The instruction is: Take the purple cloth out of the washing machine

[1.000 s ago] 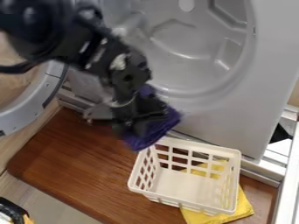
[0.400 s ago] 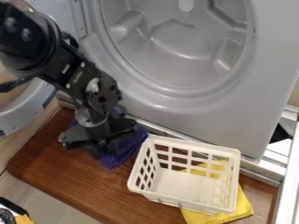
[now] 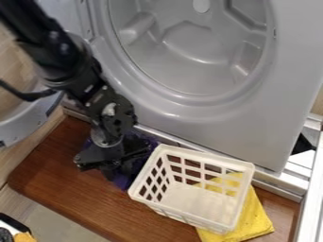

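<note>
The black gripper [image 3: 114,171] is low over the brown wooden board, left of the white basket and in front of the washing machine [image 3: 217,120]. Directly under and behind it lies the purple cloth [image 3: 140,142], bunched up and partly hidden by the gripper. The cloth is outside the drum, beside the basket's left wall. Whether the fingers hold it is hidden.
The white basket [image 3: 197,201] stands tilted a little on the brown board [image 3: 69,196], partly over a yellow cloth [image 3: 252,217]. The machine's round door [image 3: 22,125] hangs open at the left. Metal rails run along the right edge.
The gripper has come down and left from in front of the machine with the purple cloth, then shifted slightly right. The basket has moved a little left and turned.
</note>
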